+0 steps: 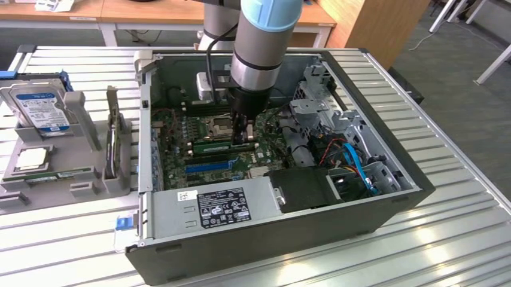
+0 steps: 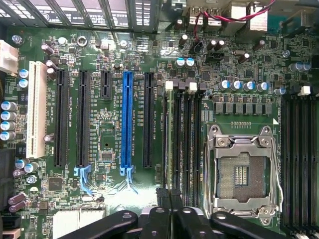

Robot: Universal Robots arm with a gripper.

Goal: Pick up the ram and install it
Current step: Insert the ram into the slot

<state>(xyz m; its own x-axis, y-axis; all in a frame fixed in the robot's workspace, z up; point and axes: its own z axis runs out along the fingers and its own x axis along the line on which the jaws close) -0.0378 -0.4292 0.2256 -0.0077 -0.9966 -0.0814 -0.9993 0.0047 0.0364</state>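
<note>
Green and thin, the ram [image 2: 170,142] stands on edge in one of the black memory slots [image 2: 188,144] of the motherboard [image 2: 107,137], between the blue expansion slot [image 2: 126,119] and the open CPU socket [image 2: 241,174]. In the exterior view we see it as a short green strip [image 1: 212,144] low inside the computer case [image 1: 279,254], which lies open on the slatted desk [image 1: 455,239]. The fingers [image 2: 162,214] are drawn almost together and pinch the stick's top edge near one end, with the arm [image 1: 259,54] reaching straight down into the case. We judge the picking up to be done and the install to be the step in hand: the stick is lined up in its slot, under the grip. By our reckoning, seating it calls for an even, straight push down along the slot, with no tilt, until the end clips catch. What we cannot settle is how deep it sits. The near end of the stick and its clip are hidden under the fingers, and the white clip [image 2: 169,85] at the far end is too small for us to tell whether it has latched. In the exterior view, the wrist covers the stick's end towards that view's right.
</note>
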